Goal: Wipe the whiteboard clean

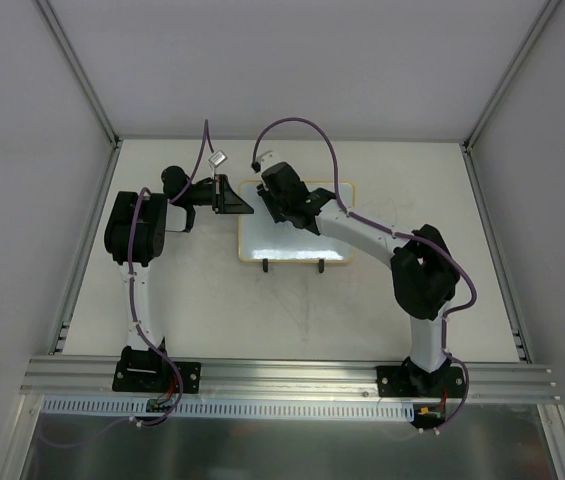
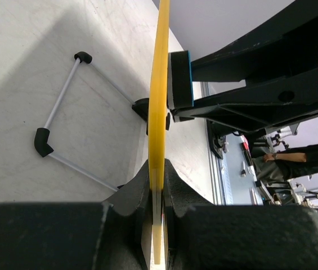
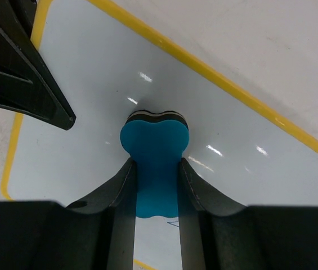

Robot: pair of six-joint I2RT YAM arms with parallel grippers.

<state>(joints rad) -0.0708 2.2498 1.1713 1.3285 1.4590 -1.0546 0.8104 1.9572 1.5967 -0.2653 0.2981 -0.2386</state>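
Whiteboard (image 1: 287, 240) sits at centre of the top view, its black feet toward the lower edge, with table (image 1: 212, 320) visible on every side. My left gripper (image 2: 157, 167) is clamped on the yellow frame at the board's left edge. My right gripper (image 3: 156, 163) grips a blue eraser (image 3: 154, 135) pressed on the board. White surface surrounds the eraser, and the frame crosses the upper right.

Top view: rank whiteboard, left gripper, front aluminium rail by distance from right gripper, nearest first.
1. whiteboard, directly under the right gripper.
2. left gripper, to its left, at the whiteboard's left edge.
3. aluminium rail, at the table's near edge.
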